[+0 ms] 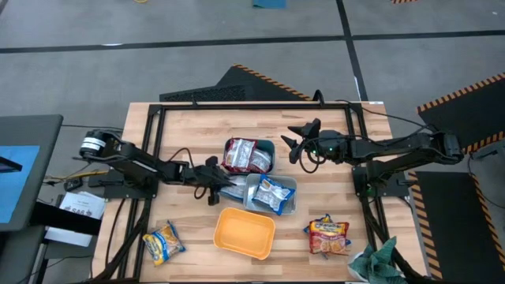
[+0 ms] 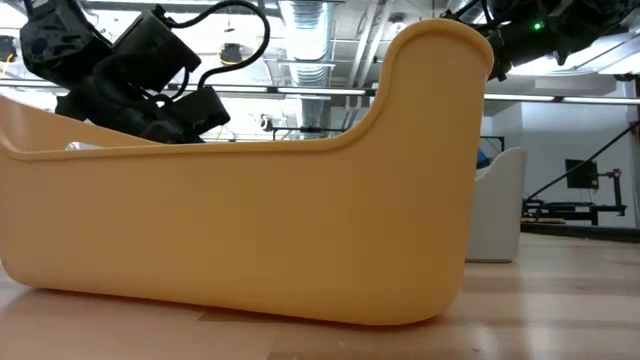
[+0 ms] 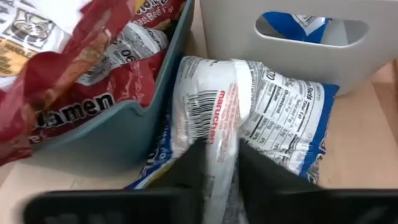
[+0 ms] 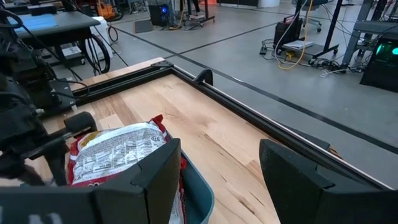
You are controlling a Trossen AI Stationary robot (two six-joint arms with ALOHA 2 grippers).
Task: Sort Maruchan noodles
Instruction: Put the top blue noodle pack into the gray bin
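Observation:
My left gripper [image 1: 215,188] is shut on a blue-white noodle packet [image 3: 249,106] lying in the gap between the teal tub [image 1: 267,148] and the pale-blue tub [image 1: 288,207]. The teal tub holds red-silver packets [image 1: 246,155], and the pale-blue tub holds a blue-white packet [image 1: 274,194]. The orange tub [image 1: 245,233] holds nothing that I can see. A yellow-orange packet [image 1: 163,241] lies flat near the table's near left corner. A red-yellow packet [image 1: 328,234] lies on the near right. My right gripper [image 1: 296,143] hovers open, right of the teal tub. My left gripper pinches the blue-white packet between its two fingers [image 3: 198,163] at a raised crease [image 3: 224,134] in the wrapper's printed back, near the end facing the arm. It comes slanting down from the table's left. The packet's far end [image 3: 292,93] lies against the pale-blue tub's wall.
A dark green cloth [image 1: 377,262] lies at the near right corner. A black frame [image 1: 252,106] runs along the table's far and side edges. In the low view the orange tub [image 2: 260,230] blocks most of the table. Bare wood shows on the far side.

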